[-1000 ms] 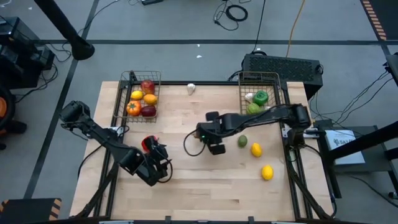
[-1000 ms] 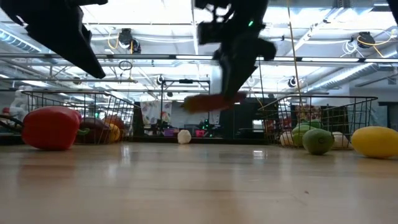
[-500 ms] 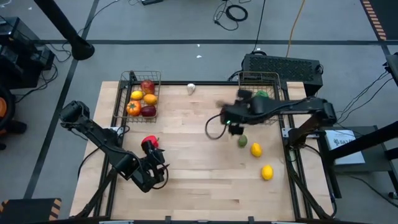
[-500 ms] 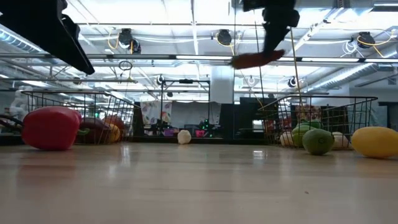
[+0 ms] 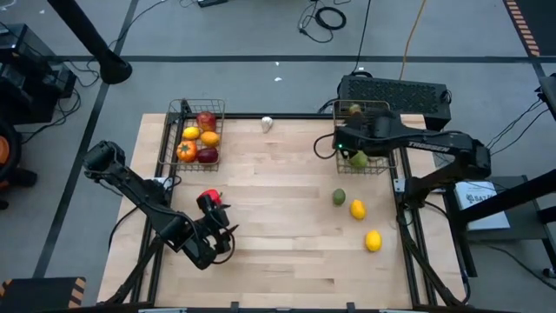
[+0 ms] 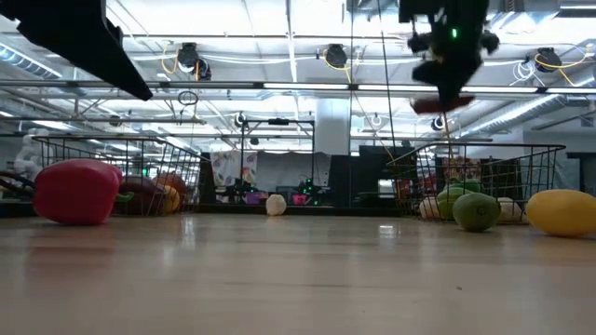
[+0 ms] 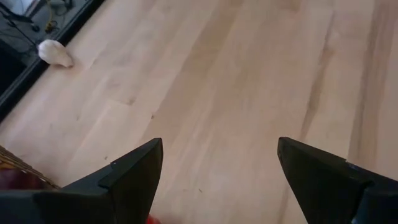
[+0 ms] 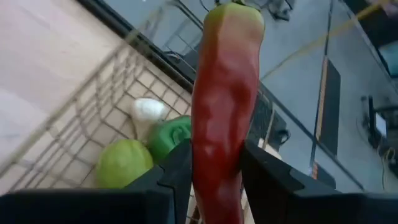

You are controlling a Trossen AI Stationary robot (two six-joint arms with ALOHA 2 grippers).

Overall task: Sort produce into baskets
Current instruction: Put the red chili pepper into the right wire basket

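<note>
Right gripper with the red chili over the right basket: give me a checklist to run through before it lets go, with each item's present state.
1. Grip: right gripper is shut on the chili - ok.
2. Position: in the high view the gripper is over the right basket - ok.
3. Height: in the low view the chili hangs well above the basket rim - not ok for a gentle drop.
4. Landing room: a green pepper, a green fruit and garlic already lie there; free spot - cannot tell.
5. Left gripper is open, far off near the red pepper - ok.
</note>
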